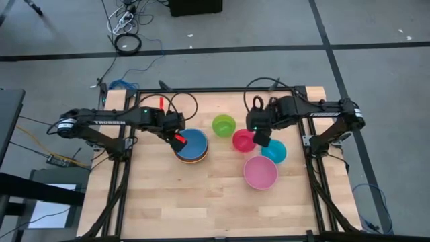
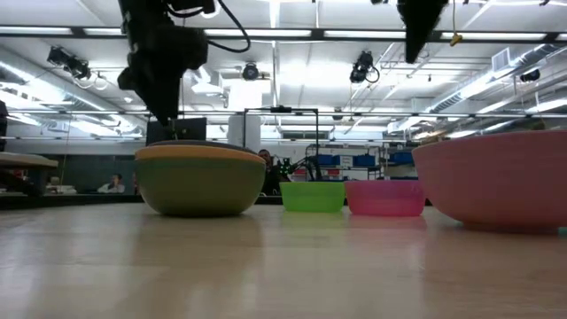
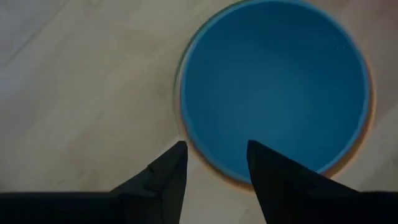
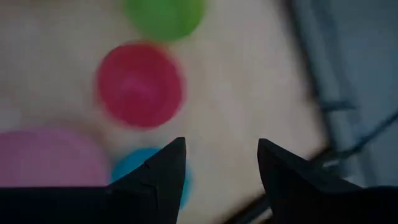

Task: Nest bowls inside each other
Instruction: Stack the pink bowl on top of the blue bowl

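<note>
A blue bowl [image 1: 193, 143] sits nested in an orange bowl [image 2: 199, 151], which sits in a dark green bowl [image 2: 199, 184] left of the table's middle. My left gripper [image 3: 216, 148] hangs open just above the blue bowl's left rim [image 3: 205, 158], one finger to each side, touching nothing that shows. A lime green bowl [image 1: 224, 125], a red bowl [image 1: 242, 140], a teal bowl [image 1: 275, 152] and a larger pink bowl [image 1: 260, 172] stand apart on the table. My right gripper [image 1: 262, 139] is open and empty, high above the gap between the red and teal bowls.
The wooden table [image 1: 201, 202] has free room along its near half and at its left. Black frame rails [image 1: 121, 195] run along both sides. Cables [image 1: 127, 42] lie on the floor beyond the far edge.
</note>
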